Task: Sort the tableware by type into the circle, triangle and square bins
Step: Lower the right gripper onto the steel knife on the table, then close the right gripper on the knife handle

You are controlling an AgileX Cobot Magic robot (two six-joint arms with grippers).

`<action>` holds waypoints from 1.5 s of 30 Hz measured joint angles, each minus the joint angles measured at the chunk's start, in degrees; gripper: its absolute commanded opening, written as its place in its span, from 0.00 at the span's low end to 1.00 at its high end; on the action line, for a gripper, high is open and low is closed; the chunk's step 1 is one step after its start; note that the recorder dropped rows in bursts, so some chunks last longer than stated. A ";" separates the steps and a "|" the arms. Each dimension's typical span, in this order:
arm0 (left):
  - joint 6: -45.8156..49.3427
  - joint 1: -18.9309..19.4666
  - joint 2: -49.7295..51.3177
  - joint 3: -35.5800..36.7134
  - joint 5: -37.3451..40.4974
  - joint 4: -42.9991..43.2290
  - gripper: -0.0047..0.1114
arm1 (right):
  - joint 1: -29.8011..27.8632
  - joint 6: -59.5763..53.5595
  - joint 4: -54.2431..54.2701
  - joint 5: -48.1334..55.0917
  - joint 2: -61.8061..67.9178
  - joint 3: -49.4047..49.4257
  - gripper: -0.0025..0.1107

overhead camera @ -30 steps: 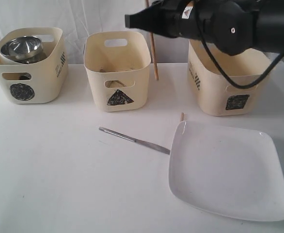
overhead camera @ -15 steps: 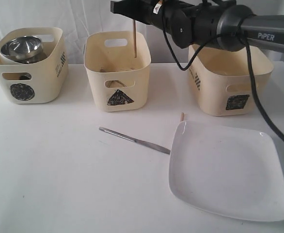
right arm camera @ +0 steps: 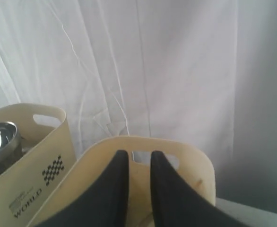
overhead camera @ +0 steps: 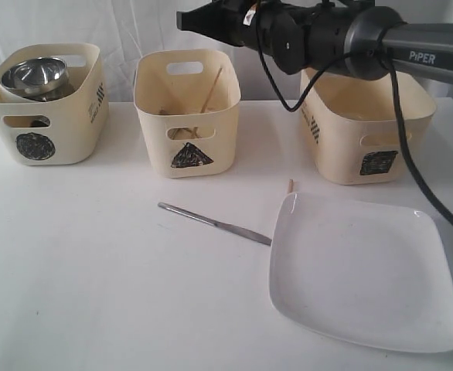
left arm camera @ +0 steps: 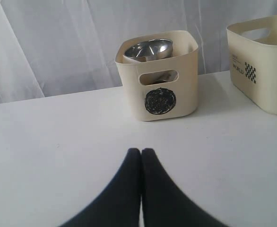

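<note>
My right gripper (overhead camera: 186, 19) hangs open and empty above the triangle bin (overhead camera: 186, 112), whose far wall (right arm camera: 176, 156) shows behind the fingers in the right wrist view. A wooden chopstick (overhead camera: 209, 89) leans inside that bin. The tip of a second chopstick (overhead camera: 291, 185) pokes out from behind the large white plate (overhead camera: 362, 270). A steel knife (overhead camera: 215, 223) lies on the table left of the plate. The circle bin (overhead camera: 45, 104) holds a steel bowl (overhead camera: 33, 75). My left gripper (left arm camera: 141, 151) is shut on nothing, well above the table facing the circle bin (left arm camera: 160, 78).
The square bin (overhead camera: 366, 127) stands at the back right. A white curtain hangs behind the bins. The right arm's cable loops down in front of the square bin.
The right gripper carried the chopstick leftward over the triangle bin and let it go. The chopstick now leans inside the bin. The left gripper shows no change.
</note>
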 measured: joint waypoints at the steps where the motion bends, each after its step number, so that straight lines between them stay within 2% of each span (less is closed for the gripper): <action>1: 0.00 0.00 0.00 0.00 0.00 0.00 0.04 | 0.00 -0.96 0.00 1.56 -0.34 0.00 0.17; 6: 0.00 0.00 0.00 0.00 0.00 0.00 0.04 | 0.24 -10.01 0.00 14.53 -6.05 2.79 0.17; 11: 0.00 0.00 0.00 0.00 0.00 0.00 0.04 | 2.57 -25.38 0.00 38.37 -12.27 6.95 0.18; 14: 0.00 0.00 0.00 0.00 0.00 0.00 0.04 | 4.54 -31.42 0.00 47.60 -12.77 7.90 0.24; 19: 0.00 0.00 0.00 0.00 0.00 0.00 0.04 | 7.98 -34.57 0.00 50.61 -12.63 8.27 0.47; 21: 0.00 0.00 0.00 0.00 0.00 0.00 0.04 | 8.96 -35.77 0.00 50.44 -11.63 8.27 0.51; 26: 0.00 0.00 0.00 0.00 0.00 0.00 0.04 | 9.99 -36.63 0.00 51.61 -6.56 6.93 0.51; 33: 0.00 0.00 0.00 0.00 0.00 0.00 0.04 | 10.11 -36.71 0.00 60.57 2.27 -3.66 0.51; 45: 0.00 0.00 0.00 0.00 0.00 0.00 0.04 | 9.35 -45.72 0.00 69.47 11.72 -12.82 0.51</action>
